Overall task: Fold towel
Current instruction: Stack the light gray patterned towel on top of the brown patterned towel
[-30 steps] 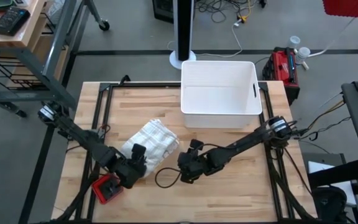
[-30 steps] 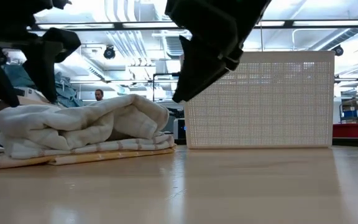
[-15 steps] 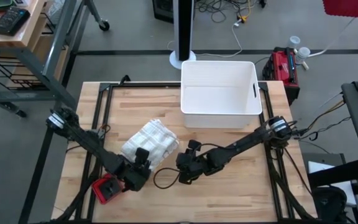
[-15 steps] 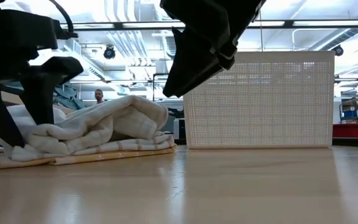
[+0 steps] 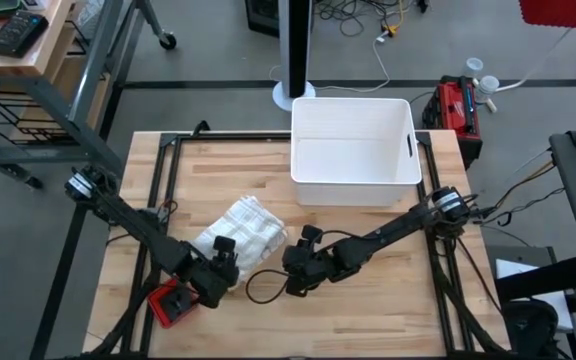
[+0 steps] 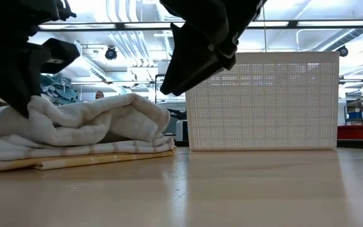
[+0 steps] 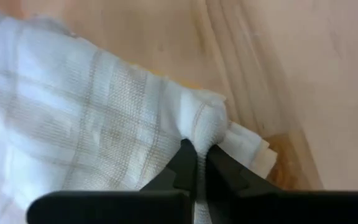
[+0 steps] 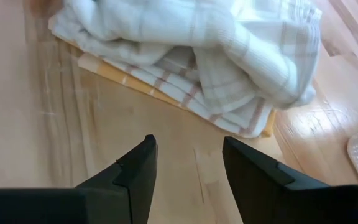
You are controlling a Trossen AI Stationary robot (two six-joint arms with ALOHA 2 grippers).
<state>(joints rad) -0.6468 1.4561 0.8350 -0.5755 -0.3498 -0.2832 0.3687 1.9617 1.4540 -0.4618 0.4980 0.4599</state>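
Two grippers flank the rumpled white plaid cloth towel [image 5: 240, 229] on the pale wooden table [image 5: 388, 300]. Left gripper [image 7: 196, 163] pinches a bunched fold at the towel's near edge, jaws almost closed on it. Right gripper [image 8: 185, 168] hovers just beside the towel's other side, jaws spread wide, holding nothing.

A white plastic bin [image 5: 353, 150] sits at the wooden table's [image 5: 368, 310] far edge, a small red object [image 5: 171, 303] near the table's front-left corner.
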